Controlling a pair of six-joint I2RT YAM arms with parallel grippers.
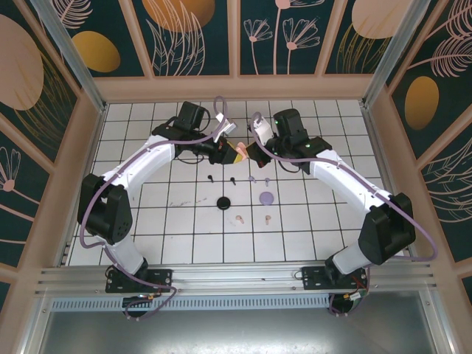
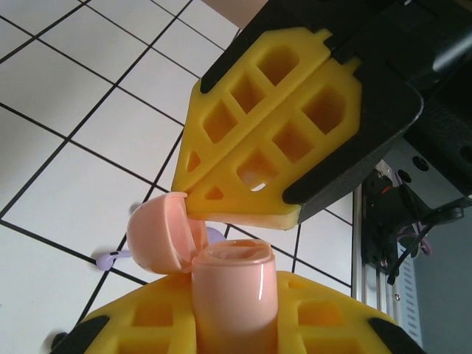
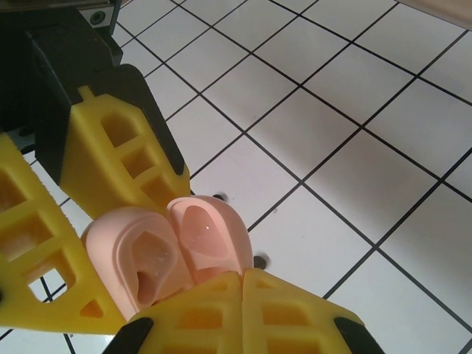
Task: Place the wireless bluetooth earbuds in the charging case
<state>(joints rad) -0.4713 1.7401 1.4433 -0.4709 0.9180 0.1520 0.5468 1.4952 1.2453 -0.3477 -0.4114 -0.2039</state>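
Aloft over bare tiles (image 3: pixel 354 88), left gripper (image 1: pixel 234 153) clamped on open pink case (image 2: pixel 232 287), right gripper (image 3: pixel 243 295), tips together, at lid (image 2: pixel 158 240) rim.

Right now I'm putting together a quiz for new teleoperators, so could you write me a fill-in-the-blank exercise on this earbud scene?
1. The left gripper is clamped on a charging case coloured ____.
2. That case's lid stands ____.
3. The right gripper, its tip by the lid, has its jaws ____.
4. On the table, the round case beside the lavender case is ____.

Missing words: pink; open; shut; black.
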